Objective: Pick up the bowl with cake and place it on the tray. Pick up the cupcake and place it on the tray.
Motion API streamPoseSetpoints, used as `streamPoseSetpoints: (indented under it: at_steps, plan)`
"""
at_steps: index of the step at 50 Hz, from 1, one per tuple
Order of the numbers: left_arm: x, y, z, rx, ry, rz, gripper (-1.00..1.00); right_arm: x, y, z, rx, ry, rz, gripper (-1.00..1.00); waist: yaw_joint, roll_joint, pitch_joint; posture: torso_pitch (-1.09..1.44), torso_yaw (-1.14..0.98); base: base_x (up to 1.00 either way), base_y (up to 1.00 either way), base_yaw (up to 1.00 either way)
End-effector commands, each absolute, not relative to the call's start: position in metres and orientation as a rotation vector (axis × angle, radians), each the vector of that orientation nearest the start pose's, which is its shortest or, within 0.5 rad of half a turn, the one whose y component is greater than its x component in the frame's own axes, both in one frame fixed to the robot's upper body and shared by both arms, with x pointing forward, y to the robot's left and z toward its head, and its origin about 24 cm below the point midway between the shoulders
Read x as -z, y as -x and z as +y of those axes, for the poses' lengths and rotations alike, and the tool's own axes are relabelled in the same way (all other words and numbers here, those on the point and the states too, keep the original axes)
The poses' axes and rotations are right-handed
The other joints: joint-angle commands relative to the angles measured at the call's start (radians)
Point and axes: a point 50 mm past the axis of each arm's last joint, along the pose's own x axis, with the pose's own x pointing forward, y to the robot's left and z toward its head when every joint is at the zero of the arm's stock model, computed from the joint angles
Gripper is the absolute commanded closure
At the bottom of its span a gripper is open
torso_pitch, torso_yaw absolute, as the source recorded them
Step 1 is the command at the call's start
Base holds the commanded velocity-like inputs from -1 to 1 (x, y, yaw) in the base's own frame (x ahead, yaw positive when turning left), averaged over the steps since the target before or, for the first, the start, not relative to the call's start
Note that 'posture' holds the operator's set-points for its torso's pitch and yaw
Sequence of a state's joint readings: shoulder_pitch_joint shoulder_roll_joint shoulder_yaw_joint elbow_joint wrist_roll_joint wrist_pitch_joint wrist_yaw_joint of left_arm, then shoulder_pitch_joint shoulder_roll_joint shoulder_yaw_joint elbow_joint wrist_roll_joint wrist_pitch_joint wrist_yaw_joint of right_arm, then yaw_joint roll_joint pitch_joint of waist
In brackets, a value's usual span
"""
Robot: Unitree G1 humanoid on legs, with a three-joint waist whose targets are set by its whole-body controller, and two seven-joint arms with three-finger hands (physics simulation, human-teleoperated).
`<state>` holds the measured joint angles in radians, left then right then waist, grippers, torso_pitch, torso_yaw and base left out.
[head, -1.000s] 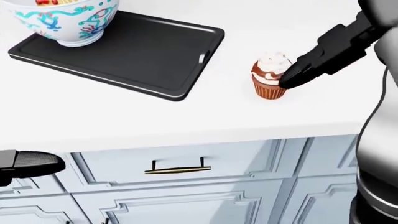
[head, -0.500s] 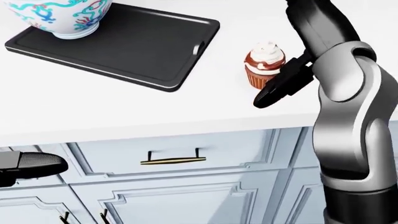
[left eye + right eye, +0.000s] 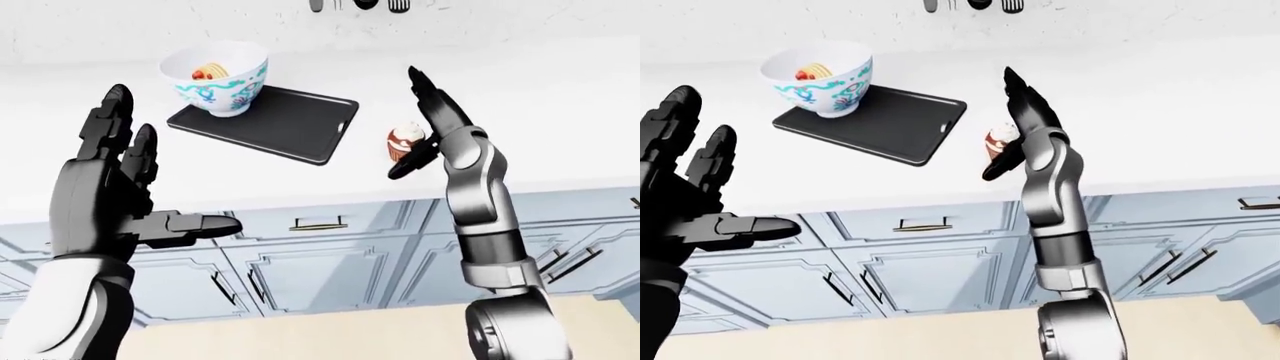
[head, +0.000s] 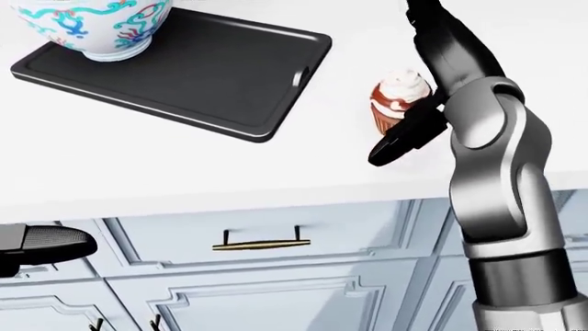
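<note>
The patterned bowl (image 3: 215, 79) with cake inside stands on the far left corner of the black tray (image 3: 290, 127). To the right of the tray, the cupcake (image 4: 397, 96) with white and brown frosting sits upright on the white counter. My right hand (image 3: 418, 124) is open right against the cupcake's right side, fingers pointing up and the thumb (image 4: 404, 141) reaching under its near side. The fingers do not close round it. My left hand (image 3: 150, 176) is raised at the left of the left-eye view, open and holding nothing, well short of the counter.
The white counter (image 3: 560, 112) runs across the view, its near edge just below the cupcake. Pale blue drawers with brass handles (image 4: 262, 243) sit underneath. Dark utensils (image 3: 365, 4) hang on the wall at the top. Wooden floor shows at the bottom.
My right arm has swung upright: the hand, which reached in from the right, now stands with fingers up and thumb low beside the cupcake. The cupcake stays on the counter. The camera shifted slightly.
</note>
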<state>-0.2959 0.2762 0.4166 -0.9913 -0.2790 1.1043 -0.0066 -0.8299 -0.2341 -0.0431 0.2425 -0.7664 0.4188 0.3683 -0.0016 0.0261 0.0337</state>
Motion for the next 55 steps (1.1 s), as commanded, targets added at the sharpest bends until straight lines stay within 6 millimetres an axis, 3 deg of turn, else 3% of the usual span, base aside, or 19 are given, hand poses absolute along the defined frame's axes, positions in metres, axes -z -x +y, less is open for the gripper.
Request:
streamPoseSetpoints:
  at_steps: [1, 11, 13, 16, 17, 19, 21, 27, 31, 45, 51, 55]
  plan:
    - [-0.239, -0.205, 0.207, -0.111, -0.109, -0.305, -1.0, -0.238, -0.371, -0.165, 0.052, 0.913, -0.137, -1.0, 0.0, 0.001, -0.026, 0.0, 0.0, 0.0, 0.0, 0.0]
    - [-0.238, -0.205, 0.207, -0.109, -0.105, -0.307, -1.0, -0.232, -0.374, -0.168, 0.057, 0.917, -0.12, -1.0, 0.0, -0.002, -0.024, 0.0, 0.0, 0.0, 0.0, 0.0]
    - [-0.239, -0.205, 0.207, -0.109, -0.105, -0.307, -1.0, -0.23, -0.374, -0.169, 0.057, 0.917, -0.119, -0.73, 0.0, -0.002, -0.024, 0.0, 0.0, 0.0, 0.0, 0.0]
    - [-0.239, -0.204, 0.207, -0.11, -0.106, -0.307, -1.0, -0.229, -0.374, -0.17, 0.058, 0.917, -0.117, 0.1, 0.001, -0.003, -0.024, 0.0, 0.0, 0.0, 0.0, 0.0]
    - [-0.239, -0.204, 0.207, -0.11, -0.106, -0.307, -1.0, -0.229, -0.373, -0.17, 0.059, 0.916, -0.117, 0.22, 0.001, -0.004, -0.023, 0.0, 0.0, 0.0, 0.0, 0.0]
    - [-0.239, -0.204, 0.207, -0.11, -0.107, -0.307, -1.0, -0.229, -0.372, -0.171, 0.06, 0.916, -0.115, 0.27, 0.001, -0.004, -0.023, 0.0, 0.0, 0.0, 0.0, 0.0]
    - [-0.239, -0.205, 0.207, -0.11, -0.107, -0.308, -1.0, -0.23, -0.371, -0.171, 0.062, 0.915, -0.116, 0.53, 0.002, -0.004, -0.022, 0.0, 0.0, 0.0, 0.0, 0.0]
    - [-0.241, -0.204, 0.207, -0.111, -0.108, -0.31, -1.0, -0.228, -0.372, -0.172, 0.063, 0.915, -0.115, 0.87, 0.003, -0.005, -0.021, 0.0, 0.0, 0.0, 0.0, 0.0]
    - [-0.24, -0.205, 0.207, -0.11, -0.109, -0.31, -1.0, -0.232, -0.371, -0.17, 0.062, 0.915, -0.123, 1.0, 0.003, -0.006, -0.021, 0.0, 0.0, 0.0, 0.0, 0.0]
    - [-0.239, -0.203, 0.207, -0.11, -0.107, -0.309, -1.0, -0.282, -0.354, -0.127, 0.026, 0.9, -0.278, 1.0, 0.002, 0.003, -0.016, 0.0, 0.0, 0.0, 0.0, 0.0]
    - [-0.239, -0.201, 0.209, -0.115, -0.103, -0.312, -1.0, -0.29, -0.361, -0.108, 0.012, 0.863, -0.315, 1.0, -0.002, 0.008, -0.017, 0.0, 0.0, 0.0, 0.0, 0.0]
    - [-0.237, -0.201, 0.211, -0.116, -0.095, -0.312, -1.0, -0.285, -0.381, -0.091, 0.003, 0.79, -0.328, 1.0, -0.003, 0.014, -0.018, 0.0, 0.0, 0.0, 0.0, 0.0]
